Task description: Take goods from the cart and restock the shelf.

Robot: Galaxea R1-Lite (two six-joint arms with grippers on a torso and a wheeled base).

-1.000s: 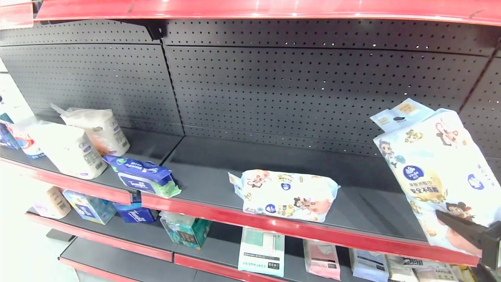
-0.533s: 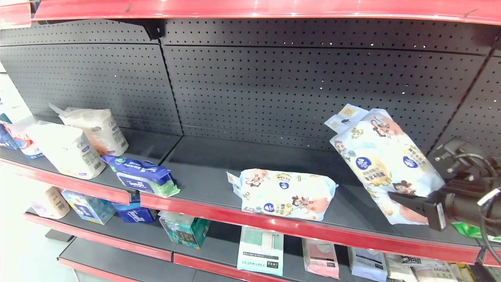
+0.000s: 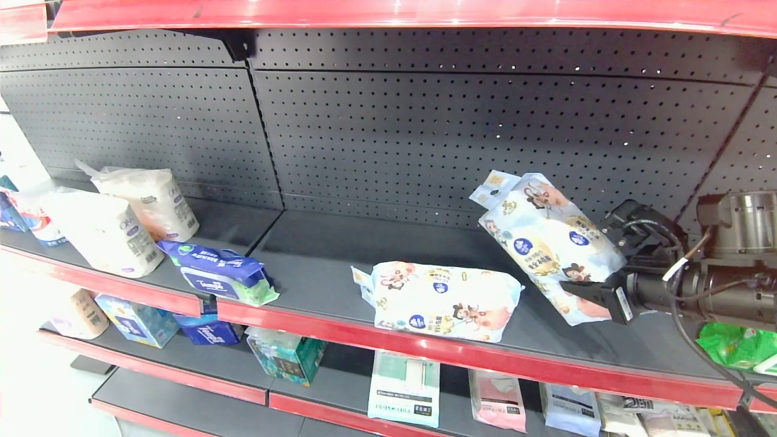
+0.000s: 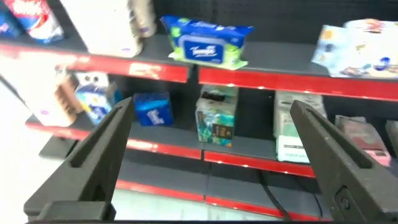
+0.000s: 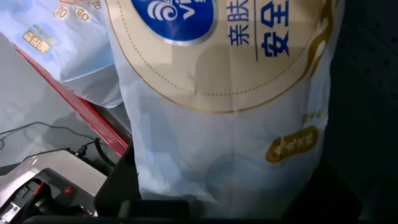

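While the right gripper (image 3: 598,261) is clamping the pale-blue, cartoon-printed soft plastic pack (image 3: 540,243) tilted over the dark metal shelf (image 3: 315,255), beside the matching pack (image 3: 446,300) lying flat, the job is calling for slow lowering before release; the left gripper (image 4: 211,106) is hanging with fingers apart.

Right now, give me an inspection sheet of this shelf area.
Surface: dark shelf with a red front edge, partly stocked.
Job's things: cartoon-print pack tilted in the right gripper over the shelf; matching pack lies flat beside it, apart.
Clutter: blue wipes pack, white roll packs, green pack at far right.
Grippers: right gripper shut on the cartoon-print pack; left gripper open, facing the lower shelves.
Cables: black cable along the right arm.
Surroundings: perforated back panel; lower shelves hold goods.
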